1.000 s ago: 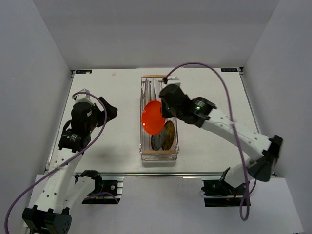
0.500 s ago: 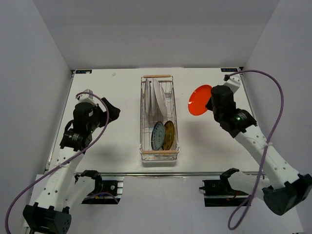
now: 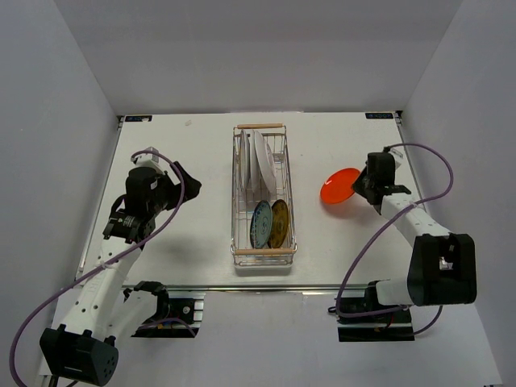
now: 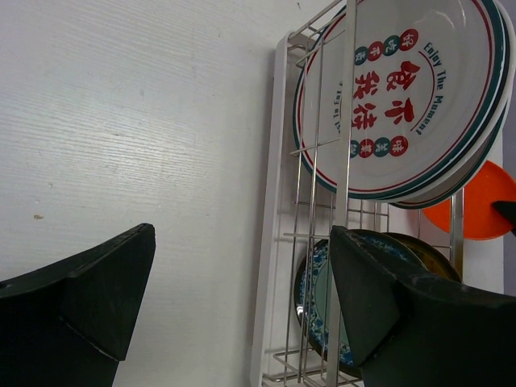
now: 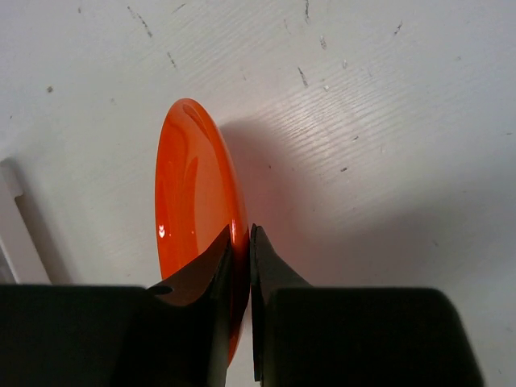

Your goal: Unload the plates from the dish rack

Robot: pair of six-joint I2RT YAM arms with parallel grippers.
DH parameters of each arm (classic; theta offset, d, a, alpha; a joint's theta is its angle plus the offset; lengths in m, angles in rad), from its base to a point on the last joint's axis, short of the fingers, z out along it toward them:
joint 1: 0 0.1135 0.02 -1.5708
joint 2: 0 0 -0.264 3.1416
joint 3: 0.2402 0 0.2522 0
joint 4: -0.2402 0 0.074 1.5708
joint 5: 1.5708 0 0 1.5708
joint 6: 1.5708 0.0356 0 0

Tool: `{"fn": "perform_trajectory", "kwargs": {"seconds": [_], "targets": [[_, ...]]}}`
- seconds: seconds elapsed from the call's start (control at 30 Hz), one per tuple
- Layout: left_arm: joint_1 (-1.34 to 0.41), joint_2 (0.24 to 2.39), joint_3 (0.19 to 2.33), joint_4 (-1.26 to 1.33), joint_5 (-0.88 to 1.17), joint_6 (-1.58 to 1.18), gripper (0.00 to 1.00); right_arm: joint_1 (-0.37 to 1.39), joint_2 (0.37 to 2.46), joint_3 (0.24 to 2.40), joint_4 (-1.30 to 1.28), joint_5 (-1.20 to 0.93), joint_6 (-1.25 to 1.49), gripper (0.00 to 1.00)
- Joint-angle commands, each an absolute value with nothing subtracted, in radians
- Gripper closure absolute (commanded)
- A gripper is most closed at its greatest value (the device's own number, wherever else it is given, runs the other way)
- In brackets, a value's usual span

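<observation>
Since a second ago the right gripper [image 3: 360, 187] has carried the orange plate [image 3: 340, 186] out of the rack [image 3: 235, 201] and swung it to the right. Half a second ago it was held higher and farther back. The left arm has barely shifted.

From above, the orange plate sits tilted over the table [image 3: 201, 145], well right of the rack, with the right gripper at its right edge. The rack lies lengthwise in the middle of the table. At least three white plates [image 3: 258, 165] stand on edge in its far half. A teal plate [image 3: 261, 223] and a yellow plate [image 3: 279, 222] stand side by side in its near half. The left gripper [image 3: 187, 184] hangs left of the rack, apart from it, with its jaws spread.

The left wrist view shows that gripper's fingers wide apart with nothing between them, aimed at the rack's side. Behind the wires the nearest white plate has a dark-green rim and red and blue lettering. The teal and yellow plates stand lower down, and a slice of the orange plate shows beyond the rack.

The right wrist view shows the fingers clamped on the orange plate's rim. The plate is nearly edge-on and throws a shadow on the table. Whether its far edge touches the table cannot be told.
</observation>
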State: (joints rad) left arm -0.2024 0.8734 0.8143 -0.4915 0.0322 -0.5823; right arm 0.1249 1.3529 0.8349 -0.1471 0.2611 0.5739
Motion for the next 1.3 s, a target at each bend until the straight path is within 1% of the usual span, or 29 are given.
{"fn": "perform_trajectory", "kwargs": {"seconds": [0.0,0.2,0.23,0.4,0.43,0.47,0.5,0.57,0.6,0.7,0.77,0.83,0.87,0.9,0.97,1.0,1.1,1.13,1.2,1.23,1.27], "targets": [[-0.207,0.859,0.808,-0.463,0.049,-0.566,0.02,0.06,1.365,0.74,0.171,0.106,0.586,1.0],[-0.207,0.861,0.796,-0.445,0.064,-0.568,0.02,0.009,1.437,0.631,0.313,-0.049,0.594,1.0],[-0.207,0.862,0.796,-0.442,0.066,-0.566,0.02,-0.03,1.449,0.623,0.34,-0.061,0.601,1.0],[-0.207,0.871,0.802,-0.462,0.049,-0.569,0.02,-0.083,1.529,0.592,0.385,-0.164,0.629,1.0],[-0.207,0.871,0.805,-0.465,0.045,-0.572,0.02,-0.097,1.535,0.589,0.382,-0.169,0.637,0.98],[-0.207,0.871,0.808,-0.466,0.044,-0.574,0.02,-0.101,1.542,0.591,0.374,-0.184,0.634,0.92],[-0.207,0.871,0.81,-0.469,0.043,-0.574,0.02,-0.106,1.543,0.594,0.361,-0.187,0.634,0.74],[-0.207,0.87,0.81,-0.471,0.044,-0.574,0.02,-0.118,1.542,0.609,0.319,-0.195,0.614,0.65],[-0.207,0.871,0.807,-0.471,0.044,-0.577,0.02,-0.12,1.542,0.614,0.305,-0.192,0.609,0.56],[-0.207,0.864,0.801,-0.471,0.032,-0.584,0.02,-0.124,1.519,0.635,0.229,-0.167,0.591,0.49],[-0.207,0.854,0.788,-0.465,0.028,-0.588,0.02,-0.126,1.48,0.641,0.2,-0.15,0.58,0.47],[-0.207,0.847,0.785,-0.463,0.023,-0.592,0.02,-0.121,1.444,0.649,0.149,-0.137,0.578,0.35],[-0.207,0.845,0.788,-0.469,0.023,-0.595,0.02,-0.12,1.406,0.667,0.121,-0.111,0.563,0.27],[-0.207,0.839,0.788,-0.471,0.021,-0.597,0.02,-0.118,1.382,0.676,0.053,-0.094,0.555,0.11],[-0.207,0.833,0.787,-0.474,0.02,-0.6,0.02,-0.117,1.309,0.719,0.003,-0.042,0.528,0.11],[-0.207,0.828,0.785,-0.472,0.021,-0.603,0.02,-0.114,1.284,0.739,-0.105,-0.031,0.516,0.11],[-0.207,0.819,0.776,-0.471,0.023,-0.611,0.02,-0.078,1.191,0.824,-0.24,-0.052,0.471,0.11],[-0.207,0.819,0.775,-0.469,0.023,-0.609,0.02,-0.049,1.151,0.85,-0.27,-0.069,0.462,0.11],[-0.207,0.812,0.769,-0.456,0.043,-0.607,0.02,-0.014,1.111,0.906,-0.307,-0.032,0.462,0.11],[-0.207,0.81,0.767,-0.451,0.052,-0.607,0.02,0.065,1.076,0.926,-0.334,-0.005,0.459,0.11],[-0.207,0.808,0.767,-0.446,0.064,-0.606,0.02,0.087,1.066,0.945,-0.351,-0.005,0.46,0.11]]}}
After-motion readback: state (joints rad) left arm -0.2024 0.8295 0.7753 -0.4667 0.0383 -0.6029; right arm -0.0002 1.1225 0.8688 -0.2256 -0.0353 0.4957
